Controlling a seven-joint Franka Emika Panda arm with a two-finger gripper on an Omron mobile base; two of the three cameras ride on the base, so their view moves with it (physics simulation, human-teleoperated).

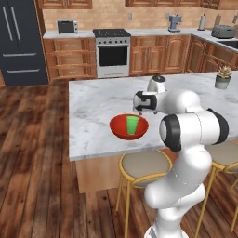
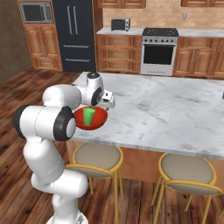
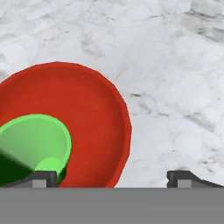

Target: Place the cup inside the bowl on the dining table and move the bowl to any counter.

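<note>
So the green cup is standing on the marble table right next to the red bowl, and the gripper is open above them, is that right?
Not quite. The green cup stands inside the red bowl, not beside it on the marble table; the left base view shows this. The gripper is open above them, as you said.

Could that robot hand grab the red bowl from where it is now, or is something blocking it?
Probably yes. The gripper hangs open just above the bowl, one fingertip over the bowl and one beyond its rim. The cup stands upright inside, away from that rim, and bare dining table lies beside it.
</note>
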